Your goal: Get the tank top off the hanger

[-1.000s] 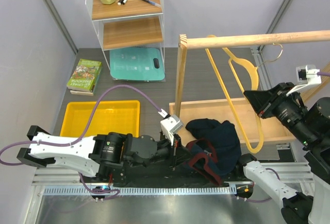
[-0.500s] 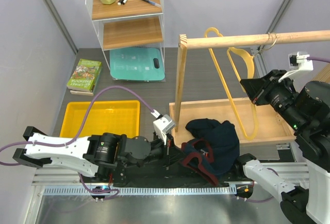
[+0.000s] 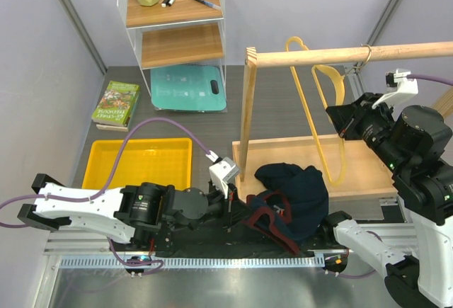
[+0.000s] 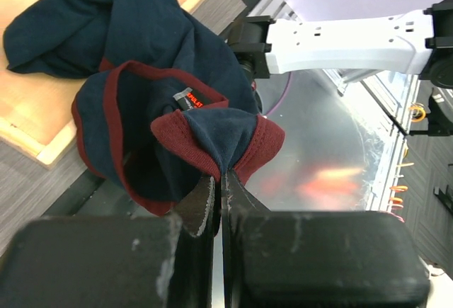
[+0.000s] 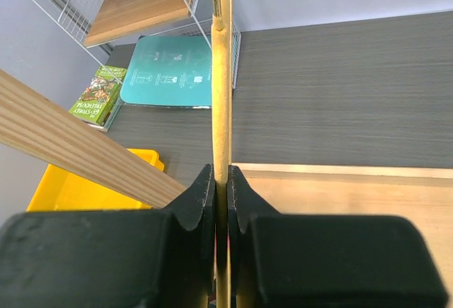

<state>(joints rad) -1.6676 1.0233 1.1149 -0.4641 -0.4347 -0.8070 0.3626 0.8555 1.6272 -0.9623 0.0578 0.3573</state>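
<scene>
The navy tank top (image 3: 294,191) with dark red trim lies crumpled on the front edge of the wooden rack base (image 3: 368,170), off the hanger. My left gripper (image 3: 236,212) is shut on a pinched fold of its red-trimmed edge (image 4: 244,127); the fingertips (image 4: 205,198) meet on the cloth. The bare yellow hanger (image 3: 311,110) hangs tilted from the wooden rail (image 3: 340,54), its silver hook (image 3: 366,53) over the rail. My right gripper (image 3: 338,125) is shut on the hanger's thin yellow bar (image 5: 221,74), beside the rail (image 5: 71,149).
The rack's upright post (image 3: 248,103) stands between the arms. A yellow tray (image 3: 138,163) sits at the left, with a book (image 3: 117,103) and a teal board (image 3: 187,87) behind it. A wire shelf unit (image 3: 177,10) holds markers and a cup.
My right gripper carried the hanger a short way, and its hook now sits over the rail. My left gripper drew back left with the jersey's edge, then held still.
</scene>
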